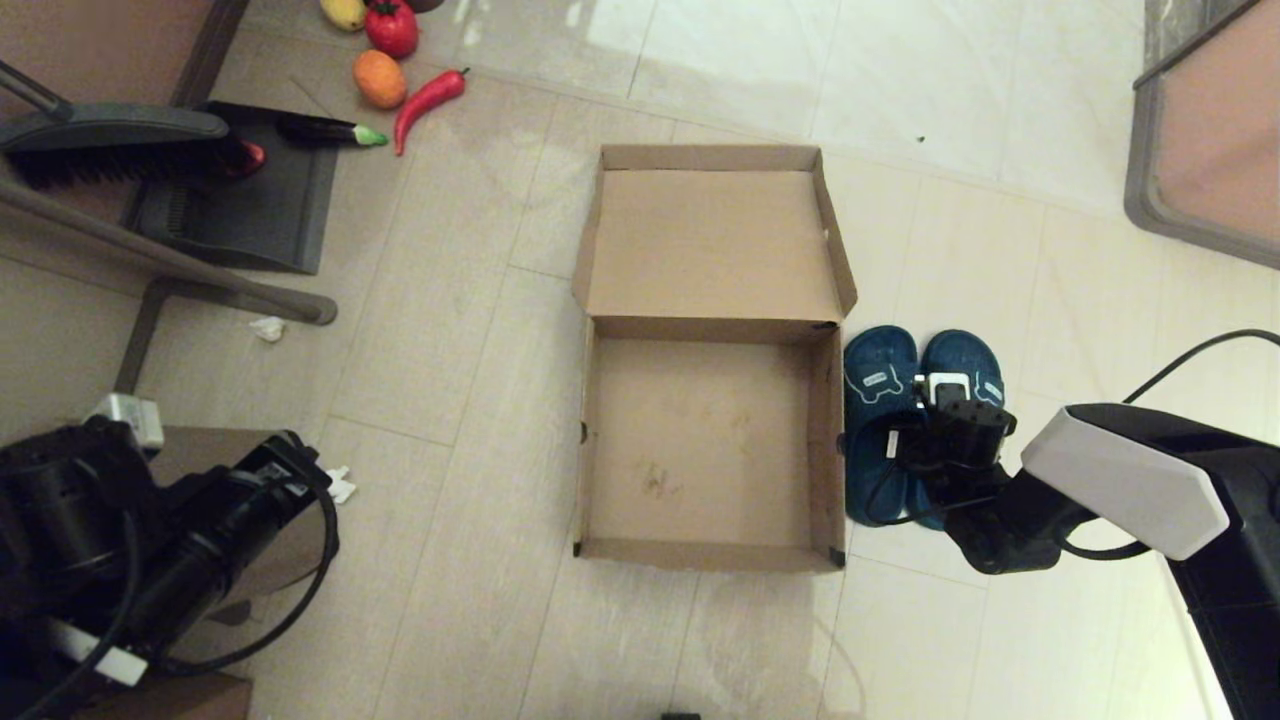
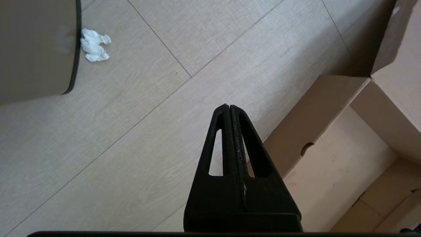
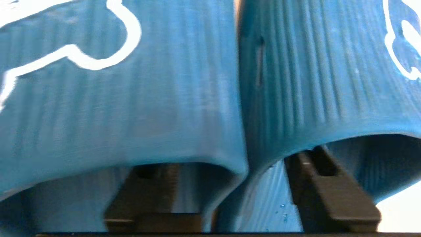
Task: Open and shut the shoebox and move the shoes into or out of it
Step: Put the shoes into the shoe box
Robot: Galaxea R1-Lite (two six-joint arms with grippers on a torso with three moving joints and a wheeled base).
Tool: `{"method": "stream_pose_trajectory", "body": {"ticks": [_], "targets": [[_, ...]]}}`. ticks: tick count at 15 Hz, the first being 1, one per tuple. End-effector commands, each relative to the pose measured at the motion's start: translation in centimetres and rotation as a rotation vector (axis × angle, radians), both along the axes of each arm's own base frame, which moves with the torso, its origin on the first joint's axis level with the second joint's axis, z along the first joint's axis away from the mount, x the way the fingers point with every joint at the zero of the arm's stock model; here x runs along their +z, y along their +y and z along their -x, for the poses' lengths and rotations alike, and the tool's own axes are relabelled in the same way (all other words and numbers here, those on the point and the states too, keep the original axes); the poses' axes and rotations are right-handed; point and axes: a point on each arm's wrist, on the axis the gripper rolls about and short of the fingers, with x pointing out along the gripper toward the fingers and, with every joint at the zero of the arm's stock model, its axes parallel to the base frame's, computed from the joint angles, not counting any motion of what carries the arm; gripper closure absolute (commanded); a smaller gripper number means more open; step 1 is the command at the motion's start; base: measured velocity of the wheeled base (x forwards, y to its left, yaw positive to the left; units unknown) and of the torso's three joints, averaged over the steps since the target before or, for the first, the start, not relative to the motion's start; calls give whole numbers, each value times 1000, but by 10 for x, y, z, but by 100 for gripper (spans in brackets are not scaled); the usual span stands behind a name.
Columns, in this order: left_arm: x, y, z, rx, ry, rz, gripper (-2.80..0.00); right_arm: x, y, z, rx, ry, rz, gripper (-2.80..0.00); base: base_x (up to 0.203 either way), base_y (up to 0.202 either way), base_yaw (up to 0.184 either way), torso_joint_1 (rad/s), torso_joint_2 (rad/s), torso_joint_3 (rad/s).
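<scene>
The brown cardboard shoebox (image 1: 826, 440) stands open and empty on the floor, its lid (image 1: 712, 245) folded back flat on the far side. The two teal-blue slippers (image 1: 878, 375) lie side by side on the floor against the box's right wall. My right gripper (image 1: 935, 405) is down on them. In the right wrist view its fingers (image 3: 322, 184) are spread, one under each strap (image 3: 184, 98), with the straps' inner sides between them. My left gripper (image 2: 227, 107) is shut on nothing, high above the floor at the left, well away from the box's left wall (image 2: 329, 164).
A taupe bin (image 2: 33, 49) and a crumpled tissue (image 2: 94, 45) lie by the left arm. A dustpan and brush (image 1: 240, 190), a metal frame leg (image 1: 170, 260) and toy vegetables (image 1: 400, 70) are at the far left. A furniture corner (image 1: 1210, 150) sits far right.
</scene>
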Motion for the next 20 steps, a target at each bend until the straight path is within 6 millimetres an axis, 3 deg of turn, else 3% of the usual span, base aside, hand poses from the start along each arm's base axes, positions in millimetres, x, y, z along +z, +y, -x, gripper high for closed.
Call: {"method": "stream_pose_trajectory", "body": {"ticks": [1,10,14,17,20], "targets": [[1,0,0,2,-8,4,0,5,0,2,-5,-6,1,0,0,0,0,0,0,0],[4,-3,-16,-9,-21,8,0,27,4,38,19,23,-7,0,0,0,0,0,0,0],[-10,-8,-32,-18,29,7,0,78,18,68,57,-43,-7,0,0,0,0,0,0,0],[-13,-19,-50,-44,27,8,0,119,55,103,161,-94,-6,0,0,0,0,0,0,0],[-14,-26,-53,-68,28,9,0,163,88,134,264,-133,-2,0,0,0,0,0,0,0]]}}
